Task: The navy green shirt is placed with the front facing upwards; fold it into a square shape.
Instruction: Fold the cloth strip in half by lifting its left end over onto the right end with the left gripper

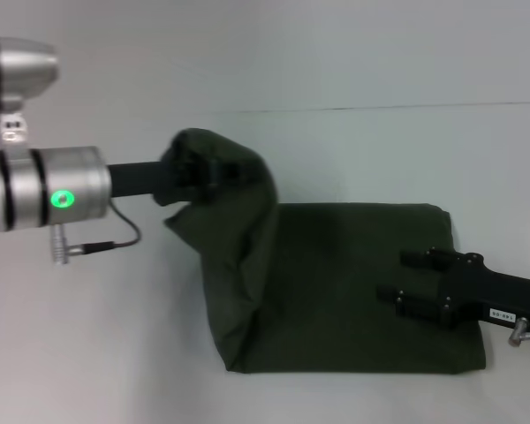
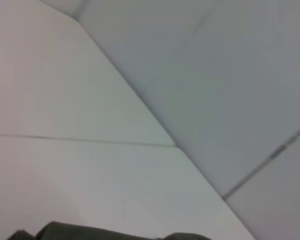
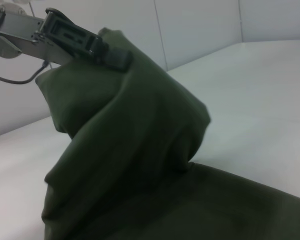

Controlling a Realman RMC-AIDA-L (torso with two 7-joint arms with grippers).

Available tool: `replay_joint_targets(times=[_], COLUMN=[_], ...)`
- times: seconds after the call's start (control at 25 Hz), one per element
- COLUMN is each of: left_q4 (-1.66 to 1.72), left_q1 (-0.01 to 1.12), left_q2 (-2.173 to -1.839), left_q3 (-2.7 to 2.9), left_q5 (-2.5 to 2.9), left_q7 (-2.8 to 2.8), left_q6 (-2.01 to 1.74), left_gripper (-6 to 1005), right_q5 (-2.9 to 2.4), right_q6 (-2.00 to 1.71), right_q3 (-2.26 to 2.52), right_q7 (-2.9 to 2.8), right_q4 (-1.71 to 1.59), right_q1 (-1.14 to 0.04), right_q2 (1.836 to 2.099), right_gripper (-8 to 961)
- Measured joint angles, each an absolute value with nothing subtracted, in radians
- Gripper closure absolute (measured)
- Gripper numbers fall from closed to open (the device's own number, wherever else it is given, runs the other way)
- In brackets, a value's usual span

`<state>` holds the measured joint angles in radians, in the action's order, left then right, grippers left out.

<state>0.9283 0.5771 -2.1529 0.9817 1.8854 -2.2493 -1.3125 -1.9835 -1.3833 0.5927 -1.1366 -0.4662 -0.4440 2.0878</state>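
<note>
The navy green shirt (image 1: 336, 283) lies on the white table (image 1: 97, 353) as a dark olive rectangle; its lettering and label are hidden. My left gripper (image 1: 199, 172) is shut on the shirt's left part and holds it lifted above the table, the cloth hanging down in a drape. The right wrist view shows the same hold (image 3: 115, 57) with the shirt (image 3: 130, 165) draped below it. A sliver of the shirt (image 2: 90, 234) shows in the left wrist view. My right gripper (image 1: 408, 278) rests low over the shirt's right part, fingers apart and holding nothing.
The table's far edge meets a pale wall (image 1: 380, 53) behind the shirt. A thin black cable (image 1: 115, 240) hangs from my left wrist. Bare table surface lies left of and in front of the shirt.
</note>
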Motion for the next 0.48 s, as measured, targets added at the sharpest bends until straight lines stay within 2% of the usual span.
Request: replay_joint_targets(times=[0.2,0.48], left_q4=[0.93,0.966], left_q1=[0.555,0.551], left_q2=[-2.14,-2.14], left_q3=[0.893,0.843], left_q5=[1.913,1.908], left_q7=[-2.242,-2.215], left_q6=[-1.346,-1.439], left_gripper=[914,915], right_q5=[-1.982,-1.982], right_q6=[-1.379,-1.277], right_q3=[0.593,0.65], right_q7=[-1.134,-1.124], right_q4=[-0.463,-0.381], right_q1=[-0.46,-0.566], right_q2=[2.092,2.096], right_gripper=[179,179])
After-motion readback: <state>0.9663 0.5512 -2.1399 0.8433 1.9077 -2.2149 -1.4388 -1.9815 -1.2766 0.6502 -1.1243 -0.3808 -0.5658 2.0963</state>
